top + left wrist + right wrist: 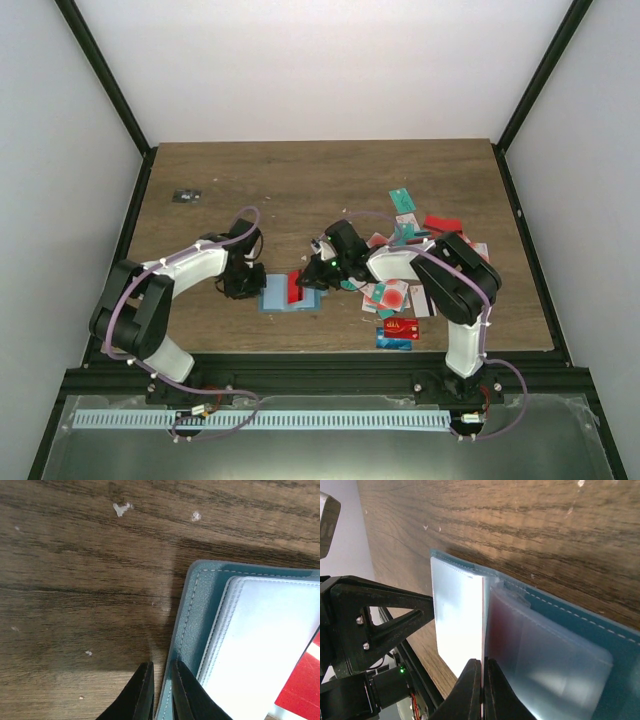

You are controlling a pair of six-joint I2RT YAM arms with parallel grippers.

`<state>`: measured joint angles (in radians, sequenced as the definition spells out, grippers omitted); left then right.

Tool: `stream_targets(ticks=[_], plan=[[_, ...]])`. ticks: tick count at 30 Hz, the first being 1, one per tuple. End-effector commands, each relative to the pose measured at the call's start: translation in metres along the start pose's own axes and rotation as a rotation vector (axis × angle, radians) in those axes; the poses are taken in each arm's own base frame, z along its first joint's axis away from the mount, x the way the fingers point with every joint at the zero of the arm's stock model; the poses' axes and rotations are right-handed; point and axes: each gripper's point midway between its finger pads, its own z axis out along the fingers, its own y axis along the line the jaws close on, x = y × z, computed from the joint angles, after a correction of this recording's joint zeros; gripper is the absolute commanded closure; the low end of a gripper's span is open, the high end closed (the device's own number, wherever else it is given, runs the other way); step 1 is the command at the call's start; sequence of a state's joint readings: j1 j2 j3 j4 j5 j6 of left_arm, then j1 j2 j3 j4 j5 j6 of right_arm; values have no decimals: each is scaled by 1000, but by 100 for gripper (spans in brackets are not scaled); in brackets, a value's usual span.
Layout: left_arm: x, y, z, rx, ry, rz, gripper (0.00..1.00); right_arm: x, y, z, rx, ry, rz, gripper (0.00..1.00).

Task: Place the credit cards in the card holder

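Wooden table [330,180], white walls. Top view: one open card holder [280,302] at lower centre. My left gripper [247,287] is at its left edge, and my right gripper [308,275] is over it with one red card [296,288]. Credit cards [405,275] are heaped at right, too overlapped to count. One small dark object [186,196] at upper left.

Left wrist: my fingers are nipped onto the card holder's stitched rim; clear sleeves [260,630] at right.

Right wrist: my fingers are pinched on the red card, upright against a sleeve.

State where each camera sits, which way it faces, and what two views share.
Top external: high behind bases, facing down on the table; both arms show.
Left wrist: down at the card holder corner; left pincer pinches its edge.
Right wrist: low along the card holder; right pincer grips a red credit card.
All share the card holder.
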<state>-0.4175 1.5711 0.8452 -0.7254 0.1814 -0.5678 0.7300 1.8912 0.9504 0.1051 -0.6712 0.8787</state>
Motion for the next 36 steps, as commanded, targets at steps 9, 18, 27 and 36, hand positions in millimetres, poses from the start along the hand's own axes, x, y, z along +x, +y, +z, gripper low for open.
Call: stream_targets(ticks=[9,18,27,36], plan=[[6,1,8,16,28,6,88,-10,13,11,-54,-9,-31,99],[12,2,13,30,47,7,89,-3,17,17,-89,14,-24,99],[16,4,14,28,52,13,89,5,15,18,-123,23,9,99],[20,4,15,43,65,15,89,11,14,29,-142,35,39,99]])
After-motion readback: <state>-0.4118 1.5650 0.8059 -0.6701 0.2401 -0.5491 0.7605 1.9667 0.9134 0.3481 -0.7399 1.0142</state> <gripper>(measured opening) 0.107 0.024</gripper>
